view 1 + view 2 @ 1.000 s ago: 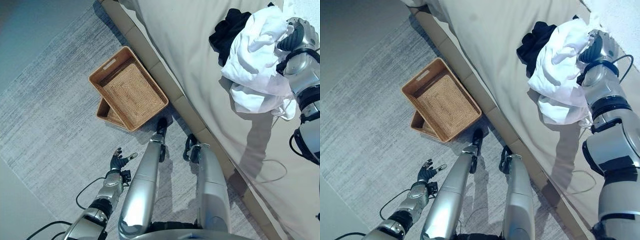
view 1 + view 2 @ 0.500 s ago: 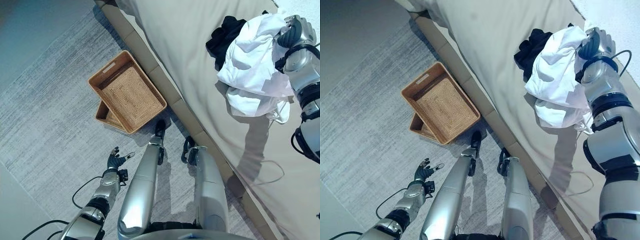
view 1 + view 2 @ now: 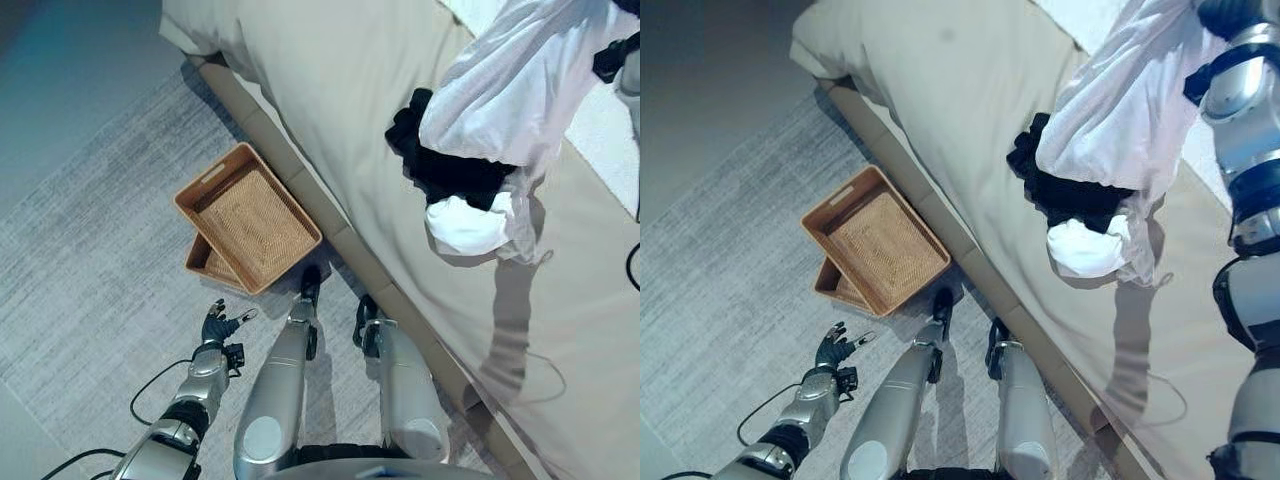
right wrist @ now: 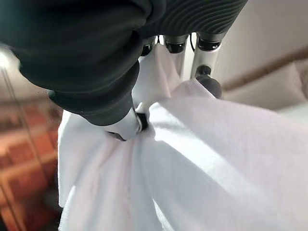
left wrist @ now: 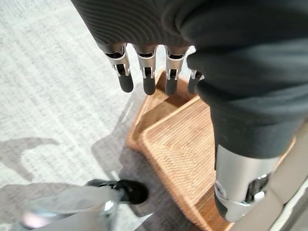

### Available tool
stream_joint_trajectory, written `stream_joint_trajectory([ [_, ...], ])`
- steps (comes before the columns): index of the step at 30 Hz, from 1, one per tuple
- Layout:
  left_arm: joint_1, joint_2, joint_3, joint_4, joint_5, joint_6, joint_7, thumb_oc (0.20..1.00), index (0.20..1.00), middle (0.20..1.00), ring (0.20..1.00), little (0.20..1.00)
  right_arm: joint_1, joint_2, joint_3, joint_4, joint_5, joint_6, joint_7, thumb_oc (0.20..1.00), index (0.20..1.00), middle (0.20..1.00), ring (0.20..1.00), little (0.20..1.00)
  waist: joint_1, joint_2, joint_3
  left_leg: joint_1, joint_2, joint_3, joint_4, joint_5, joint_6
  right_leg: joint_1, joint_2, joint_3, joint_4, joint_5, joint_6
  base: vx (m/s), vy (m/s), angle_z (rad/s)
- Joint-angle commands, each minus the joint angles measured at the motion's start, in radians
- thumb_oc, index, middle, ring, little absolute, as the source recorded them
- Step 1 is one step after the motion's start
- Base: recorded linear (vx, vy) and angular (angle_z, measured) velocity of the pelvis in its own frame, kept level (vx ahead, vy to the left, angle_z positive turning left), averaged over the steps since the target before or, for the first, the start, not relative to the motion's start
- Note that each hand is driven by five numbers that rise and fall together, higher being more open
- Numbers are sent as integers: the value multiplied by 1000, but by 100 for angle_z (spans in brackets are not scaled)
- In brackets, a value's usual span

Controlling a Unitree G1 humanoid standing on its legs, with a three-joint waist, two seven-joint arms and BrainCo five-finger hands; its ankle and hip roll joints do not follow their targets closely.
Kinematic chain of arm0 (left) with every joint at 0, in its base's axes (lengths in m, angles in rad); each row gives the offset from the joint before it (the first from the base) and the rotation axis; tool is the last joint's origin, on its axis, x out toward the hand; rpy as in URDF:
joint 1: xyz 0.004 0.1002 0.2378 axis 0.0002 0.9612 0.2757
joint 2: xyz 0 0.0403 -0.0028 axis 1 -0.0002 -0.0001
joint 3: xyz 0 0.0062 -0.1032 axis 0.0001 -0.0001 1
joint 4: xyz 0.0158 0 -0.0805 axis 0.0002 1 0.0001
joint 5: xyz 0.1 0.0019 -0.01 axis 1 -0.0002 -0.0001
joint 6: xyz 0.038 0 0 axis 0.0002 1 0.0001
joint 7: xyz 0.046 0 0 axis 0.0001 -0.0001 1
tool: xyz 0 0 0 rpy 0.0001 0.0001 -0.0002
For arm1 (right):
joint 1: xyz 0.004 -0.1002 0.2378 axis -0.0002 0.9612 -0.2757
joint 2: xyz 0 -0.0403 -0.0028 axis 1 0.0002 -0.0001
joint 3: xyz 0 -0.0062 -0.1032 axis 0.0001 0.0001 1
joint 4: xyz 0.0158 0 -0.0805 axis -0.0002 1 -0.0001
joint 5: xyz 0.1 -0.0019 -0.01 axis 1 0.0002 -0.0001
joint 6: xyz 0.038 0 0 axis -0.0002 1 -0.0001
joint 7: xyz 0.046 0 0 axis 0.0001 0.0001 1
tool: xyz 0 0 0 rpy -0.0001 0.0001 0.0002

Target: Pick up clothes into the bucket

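White garment (image 4: 202,159) pinched between right hand (image 4: 125,120) thumb and curled fingers (image 4: 208,82), hanging lifted above the bed (image 3: 330,110). Its lower end drapes down to a black garment (image 3: 450,170) lying on the bed. Left hand (image 3: 218,325) low over the grey carpet (image 3: 90,260), fingers (image 5: 126,79) straight and spread, holding nothing. Wicker basket (image 3: 250,215) on the carpet beside the bed edge, stacked on a second basket (image 3: 205,262).

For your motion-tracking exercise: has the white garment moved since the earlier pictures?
Yes. The right robot hand has lifted the white garment off the bed; the black clothing it earlier lay against stays there.
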Motion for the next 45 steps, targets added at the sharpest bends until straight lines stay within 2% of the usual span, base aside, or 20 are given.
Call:
stream_joint_trajectory([
  [1,62,-11,26,21,32,-25,1,1000,1000,1000,1000,1000,-32,-84,-63,-37,7,-41,-102,200,200,200,200,200,-3,-27,-89,58,72,5,132,-167,-55,87,-22,47,-178,157,66,42,-10,-7],
  [8,95,-4,38,-27,45,-28,-10,1000,1000,1000,1000,1000,16,-110,-114,-93,-24,-43,-119,200,200,200,200,200,-6,-45,-152,166,89,23,63,-160,-61,192,-8,38,-265,183,84,75,-12,-9],
  [12,116,18,34,-140,54,-40,-23,1000,1000,1000,1000,1000,31,-122,-125,-136,-29,-47,-108,200,200,200,200,200,-6,-52,-200,239,99,39,15,-157,-67,259,5,34,-324,192,93,87,-9,-9],
  [14,120,75,11,-305,71,-52,-50,1000,1000,1000,1000,1000,32,-120,-106,-149,-22,-52,-76,200,200,200,200,200,-10,-55,-236,291,105,55,-27,-150,-72,307,16,34,-367,201,99,93,-1,-11],
  [15,123,76,12,-308,71,-50,-50,1000,1000,1000,1000,1000,32,-119,-106,-149,-21,-52,-76,200,200,200,200,200,-10,-55,-236,293,105,55,-30,-149,-72,309,17,34,-369,202,99,104,-2,-8],
  [16,109,157,-13,-466,96,-56,-81,1000,1000,1000,1000,1000,23,-120,-70,-151,-11,-54,-39,200,200,200,200,200,-15,-52,-261,324,111,59,-54,-143,-74,333,22,35,-378,201,103,64,3,-6],
  [17,113,158,-11,-471,96,-53,-81,1000,1000,1000,1000,1000,22,-119,-69,-150,-10,-55,-38,200,200,200,200,200,-15,-52,-261,327,111,59,-57,-142,-74,335,22,36,-380,201,103,94,8,-7],
  [19,68,275,-23,-659,104,-47,-127,1000,1000,1000,1000,1000,14,-113,-17,-152,22,-47,28,200,200,200,200,200,-27,-46,-301,372,118,71,-97,-135,-76,372,24,31,-400,201,106,93,15,-4],
  [20,70,277,-22,-663,103,-44,-127,1000,1000,1000,1000,1000,15,-113,-18,-152,22,-47,28,200,200,200,200,200,-26,-47,-300,375,118,71,-99,-134,-76,374,25,31,-401,201,106,96,6,-1],
  [23,-50,359,-50,-800,47,-33,-162,1000,1000,1000,1000,1000,30,-114,31,-176,59,-35,101,200,200,200,200,200,-39,-43,-337,418,122,75,-136,-129,-79,408,27,24,-418,198,108,92,-9,0],
  [26,-244,417,-142,-851,52,-26,-177,1000,1000,1000,1000,1000,53,-108,75,-210,82,-25,165,200,200,200,200,200,-53,-42,-374,445,126,81,-154,-128,-81,438,25,19,-432,197,110,87,-20,0],
  [27,-413,408,-240,-818,54,-20,-165,1000,1000,1000,1000,1000,57,-98,106,-239,95,-19,195,200,200,200,200,200,-63,-39,-392,463,126,83,-164,-127,-82,455,25,16,-441,197,111,76,-15,1],
  [28,-422,405,-247,-811,53,-22,-164,1000,1000,1000,1000,1000,58,-102,103,-239,95,-19,195,200,200,200,200,200,-60,-39,-389,465,126,83,-165,-127,-82,457,25,15,-442,196,111,59,-11,3],
  [30,-587,366,-347,-750,69,-12,-153,1000,1000,1000,1000,1000,82,-98,105,-323,128,-21,213,200,200,200,200,200,-75,-30,-404,480,128,85,-179,-126,-81,469,25,17,-455,201,115,0,0,0],
  [31,-591,365,-351,-747,69,-13,-153,1000,1000,1000,1000,1000,87,-100,99,-325,127,-19,213,200,200,200,200,200,-72,-32,-403,481,128,85,-180,-125,-81,470,25,17,-455,201,115,33,11,-6],
  [32,-690,332,-417,-694,111,4,-143,1000,1000,1000,1000,1000,101,-83,93,-357,145,-22,221,200,200,200,200,200,-81,-25,-413,491,128,89,-193,-122,-80,477,25,18,-465,206,118,16,9,-8],
  [35,-749,295,-450,-628,138,8,-132,1000,1000,1000,1000,1000,114,-78,82,-393,158,-23,226,200,200,200,200,200,-83,-23,-415,500,128,92,-202,-119,-80,484,25,19,-474,212,120,12,13,-11],
  [39,-820,199,-499,-475,221,39,-117,1000,1000,1000,1000,1000,146,-59,36,-506,197,-45,223,200,200,200,200,200,-98,-19,-418,514,128,103,-215,-116,-79,495,23,26,-495,221,124,-2,11,-7],
  [45,-848,119,-531,-353,233,57,-131,1000,1000,1000,1000,1000,166,-54,-3,-595,212,-67,218,200,200,200,200,200,-108,-13,-414,523,127,111,-216,-119,-75,499,21,35,-501,224,126,1,15,-10],
])
